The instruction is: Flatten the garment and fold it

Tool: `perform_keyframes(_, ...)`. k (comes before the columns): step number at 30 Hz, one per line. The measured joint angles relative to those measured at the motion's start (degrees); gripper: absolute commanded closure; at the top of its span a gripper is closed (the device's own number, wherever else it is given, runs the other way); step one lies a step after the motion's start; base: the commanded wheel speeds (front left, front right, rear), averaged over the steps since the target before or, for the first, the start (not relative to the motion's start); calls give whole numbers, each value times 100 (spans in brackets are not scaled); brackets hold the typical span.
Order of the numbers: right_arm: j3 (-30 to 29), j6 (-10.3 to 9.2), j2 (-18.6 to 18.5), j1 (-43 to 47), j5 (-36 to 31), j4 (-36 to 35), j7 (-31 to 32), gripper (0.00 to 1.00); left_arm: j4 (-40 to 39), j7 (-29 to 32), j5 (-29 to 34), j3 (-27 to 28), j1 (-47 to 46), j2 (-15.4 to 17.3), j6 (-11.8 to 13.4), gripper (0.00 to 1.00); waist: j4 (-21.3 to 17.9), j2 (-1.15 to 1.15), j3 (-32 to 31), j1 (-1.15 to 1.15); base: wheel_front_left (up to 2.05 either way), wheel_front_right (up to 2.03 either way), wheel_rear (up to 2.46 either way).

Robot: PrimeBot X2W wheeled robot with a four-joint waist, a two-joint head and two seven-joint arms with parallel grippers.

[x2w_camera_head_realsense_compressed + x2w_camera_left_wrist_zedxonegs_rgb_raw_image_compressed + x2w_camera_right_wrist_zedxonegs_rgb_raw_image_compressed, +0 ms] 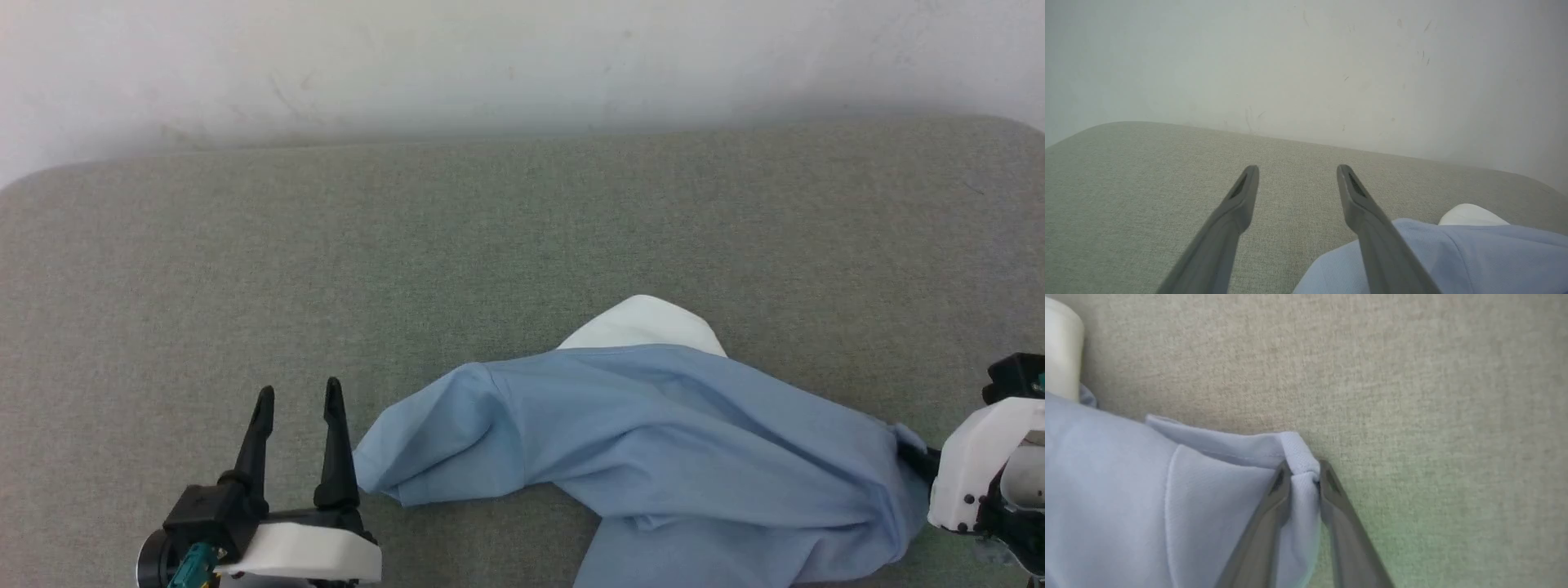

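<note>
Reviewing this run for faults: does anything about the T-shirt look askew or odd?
The T-shirt lies bunched and creased, not flat, its white patch poking out at the far side; the right gripper pinches one edge. No damage shows.

Wall (522,65): off-white, scuffed, across the top of the frame. Surface (245,269): grey-green woven fabric, rounded corners at upper left and upper right, below the wall. Lighting even; soft shadow along the join.
</note>
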Motion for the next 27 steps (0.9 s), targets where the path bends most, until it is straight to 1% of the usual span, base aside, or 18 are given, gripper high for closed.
perform_keyframes(1,14,0,-20,-7,-30,-32,-158,100,4,0,0,12,0,-1,0,0,-15,0,-19,0,0,0,0)
perform_keyframes(3,-52,2,-10,-36,-242,-156,-740,100,29,0,8,21,1,-2,0,0,-46,0,-70,0,0,0,0)
perform_keyframes(6,-569,1,26,-286,-721,-533,-1897,100,43,-1,42,34,3,-4,-5,0,-113,0,-155,0,0,0,0)
perform_keyframes(7,-724,1,68,-371,-877,-727,-2239,100,57,0,42,32,4,-3,-34,0,-138,0,-189,0,0,0,0)
perform_keyframes(9,-993,2,267,-459,-1221,-1232,-2860,100,65,-1,43,37,10,-4,-44,0,-195,0,-252,0,0,0,0)
perform_keyframes(11,-943,1,482,-405,-1504,-1839,-3194,100,76,0,44,46,24,-1,-45,0,-260,0,-312,0,0,0,0)
perform_keyframes(13,-545,1,689,-187,-1674,-2454,-3196,100,85,0,44,57,45,0,-45,0,-336,0,-362,0,0,0,0)
perform_keyframes(16,556,1,921,473,-1689,-3194,-2842,100,101,0,44,54,49,1,-53,0,-448,0,-426,0,0,0,0)
perform_keyframes(18,1381,3,998,958,-1577,-3439,-2481,100,115,0,44,43,49,2,-76,0,-514,0,-453,0,0,0,0)
perform_keyframes(19,1689,2,1044,1172,-1448,-3482,-2301,100,132,0,44,26,48,2,-92,0,-539,0,-464,0,0,0,0)
perform_keyframes(20,1952,3,1050,1354,-1389,-3510,-2165,100,138,0,44,21,47,0,-93,0,-557,0,-470,-1,0,0,0)
perform_keyframes(22,2296,1,1068,1616,-1223,-3493,-2006,100,158,-1,44,4,44,-1,-93,0,-571,0,-483,0,0,0,0)
perform_keyframes(24,2561,1,1045,1767,-1190,-3429,-1926,61,180,0,44,-15,43,0,-96,0,-563,0,-481,-1,0,0,0)
perform_keyframes(25,2593,1,1061,1823,-1173,-3429,-1953,0,191,-1,44,-23,41,-1,-96,0,-552,0,-476,-1,0,0,0)
perform_keyframes(27,2626,1,1059,1848,-1182,-3470,-2097,0,211,0,43,-26,41,-1,-97,0,-530,0,-463,0,0,0,0)
